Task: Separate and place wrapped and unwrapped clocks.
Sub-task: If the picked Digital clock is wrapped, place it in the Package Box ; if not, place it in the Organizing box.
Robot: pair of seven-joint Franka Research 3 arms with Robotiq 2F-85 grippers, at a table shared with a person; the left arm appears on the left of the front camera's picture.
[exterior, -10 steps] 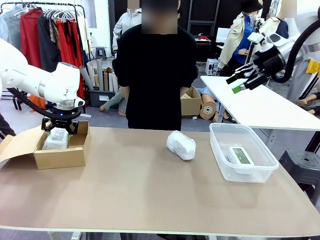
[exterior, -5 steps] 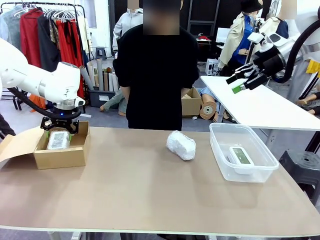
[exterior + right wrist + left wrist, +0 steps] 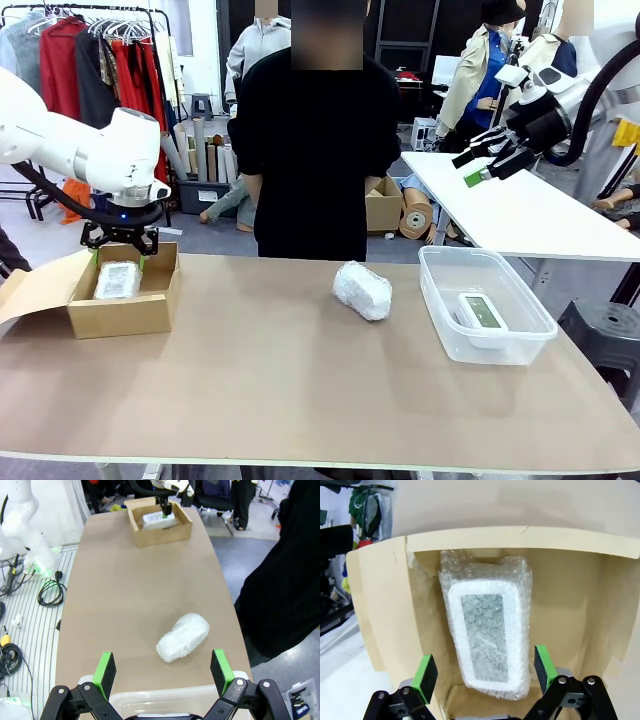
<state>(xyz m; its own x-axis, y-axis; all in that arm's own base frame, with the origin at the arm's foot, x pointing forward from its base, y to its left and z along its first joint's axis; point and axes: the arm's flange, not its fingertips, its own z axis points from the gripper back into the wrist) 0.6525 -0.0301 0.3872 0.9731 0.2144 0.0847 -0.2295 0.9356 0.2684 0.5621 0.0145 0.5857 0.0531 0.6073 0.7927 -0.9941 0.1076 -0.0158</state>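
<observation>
Hanging wide open, left gripper [image 3: 118, 252] is hovering just above the flat wrapped bundle [image 3: 490, 640], which is lying inside the cardboard box [image 3: 125, 315] at the table's [image 3: 300, 400] left edge. Right gripper [image 3: 470, 168], likewise spread, is hanging high above the table's right end. Rounder bundle [image 3: 362, 290] is sitting mid-table toward the far edge. It is likely light, squashy and slick-filmed, and best pinched across its narrower width. Bare clock [image 3: 483, 311] is resting in the clear tub [image 3: 432, 290].
</observation>
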